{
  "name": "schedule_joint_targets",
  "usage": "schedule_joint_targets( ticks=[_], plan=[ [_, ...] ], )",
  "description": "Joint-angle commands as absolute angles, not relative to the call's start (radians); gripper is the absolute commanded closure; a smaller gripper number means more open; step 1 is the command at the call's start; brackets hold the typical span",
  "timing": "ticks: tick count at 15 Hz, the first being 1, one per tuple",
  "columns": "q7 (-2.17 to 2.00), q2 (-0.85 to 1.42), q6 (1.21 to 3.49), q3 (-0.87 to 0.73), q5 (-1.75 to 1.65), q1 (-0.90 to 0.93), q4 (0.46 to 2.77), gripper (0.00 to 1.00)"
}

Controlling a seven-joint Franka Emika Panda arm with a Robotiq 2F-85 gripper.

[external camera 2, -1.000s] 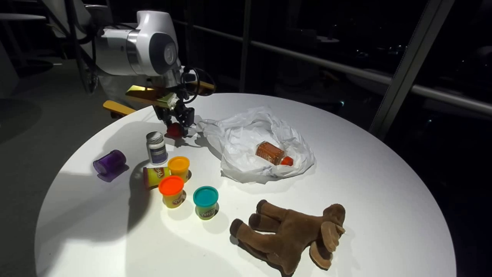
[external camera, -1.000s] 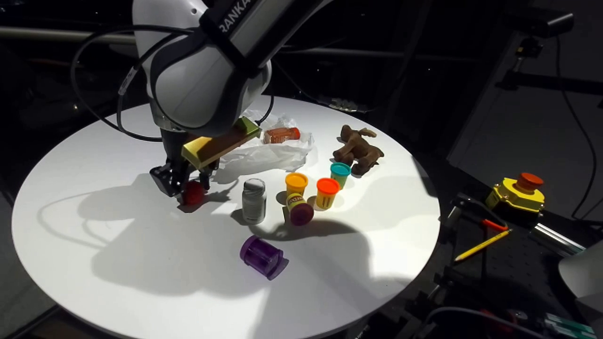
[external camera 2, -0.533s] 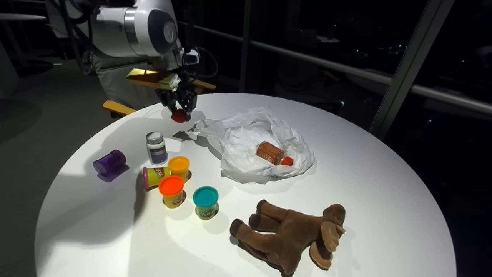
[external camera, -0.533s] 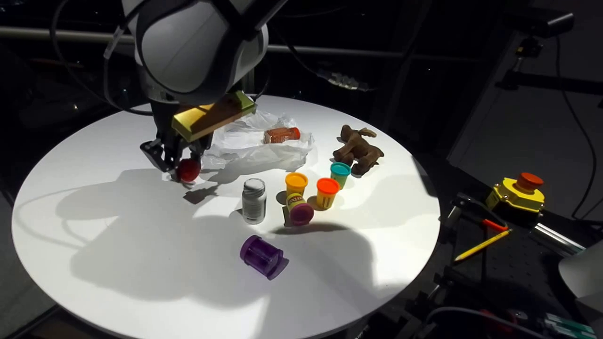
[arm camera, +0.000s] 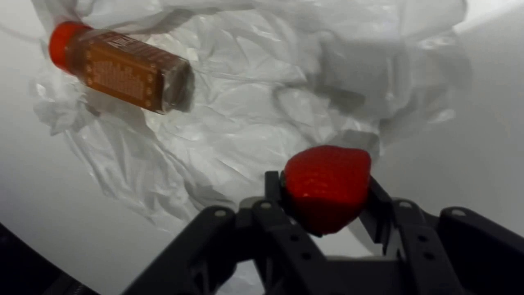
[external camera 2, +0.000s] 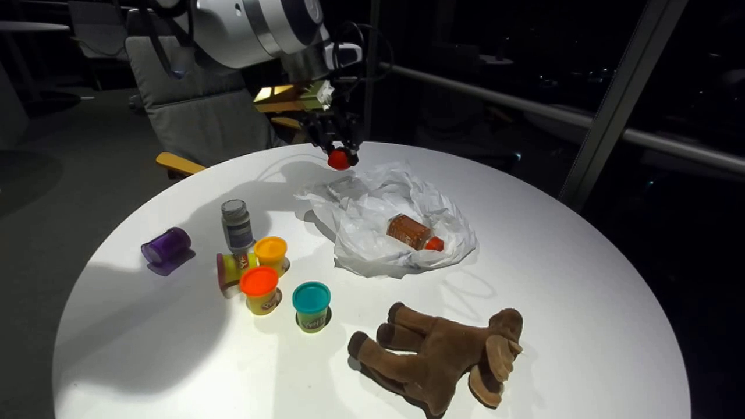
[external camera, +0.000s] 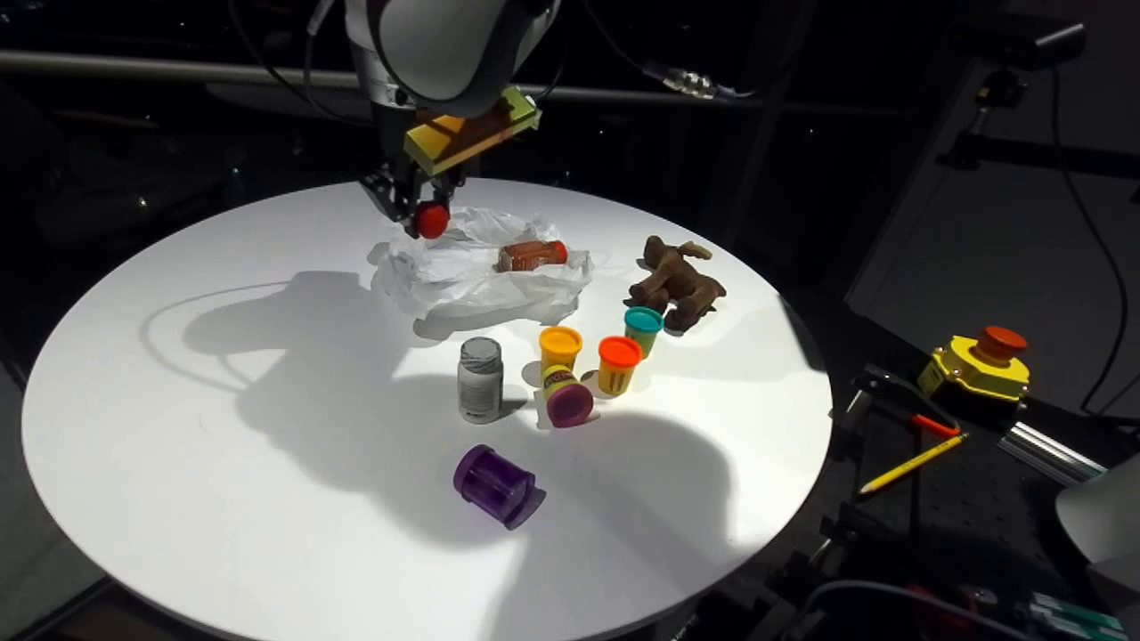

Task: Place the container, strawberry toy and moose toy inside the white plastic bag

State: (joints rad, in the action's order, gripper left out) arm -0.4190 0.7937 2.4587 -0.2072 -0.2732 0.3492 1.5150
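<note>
Strawberry toy [arm camera: 327, 180] now higher; container [arm camera: 118, 71] lengthwise flat, cap [arm camera: 63, 45] away from it

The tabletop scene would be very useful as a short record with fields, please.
Gripper: shut on strawberry toy, held in the air
White plastic bag: crumpled, red-capped bottle lying in it
Moose toy: lying on the table, outside the bag
Purple jar: on its side
White bottle: upright
Small tubs: three upright, one on its side
</note>
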Motion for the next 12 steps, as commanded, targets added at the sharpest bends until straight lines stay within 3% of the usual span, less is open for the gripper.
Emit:
schedule_joint_targets(
  ticks=[1, 7, 8, 10, 12],
  plan=[
    [-0.484, 0.834, 2.485, -0.244, -0.303, 0.322, 1.529, 0.77],
    [-0.520, 0.880, 2.520, -0.240, -0.265, 0.268, 1.532, 0.73],
    [-0.526, 0.878, 2.530, -0.241, -0.261, 0.265, 1.536, 0.27],
    [-0.534, 0.862, 2.541, -0.240, -0.253, 0.262, 1.550, 0.21],
    [-0.556, 0.826, 2.546, -0.255, -0.259, 0.284, 1.570, 0.05]
  ],
)
